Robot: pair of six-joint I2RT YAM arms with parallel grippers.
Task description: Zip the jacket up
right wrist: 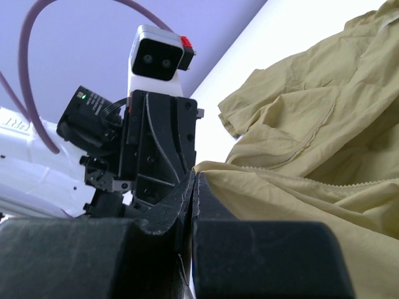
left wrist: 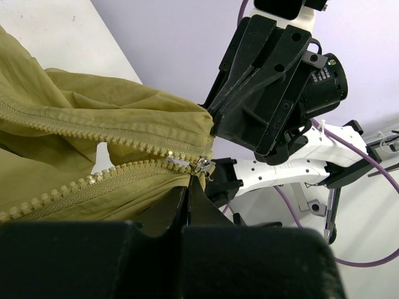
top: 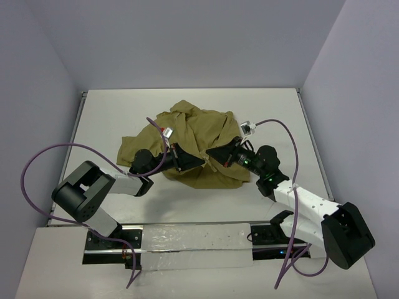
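Your left gripper (left wrist: 188, 198) is pressed together on the jacket (top: 199, 134) just under the zipper slider (left wrist: 202, 164). Your right gripper (right wrist: 194, 187) pinches the cloth's edge opposite it. Both arms reach well up, tips facing, over the jacket's near side on the table (top: 274, 112).

We log: jacket (top: 196, 140) plain olive-tan, unpatterned | its zipper teeth (left wrist: 93, 134) paler tan | slider (left wrist: 202, 164) silver | left gripper (top: 203, 162) black | right gripper (top: 209, 152) black | table (top: 112, 112) white | walls (top: 187, 43) pale lilac | cable (right wrist: 26, 43) purple | wrist camera (right wrist: 156, 53) pale grey, red corner
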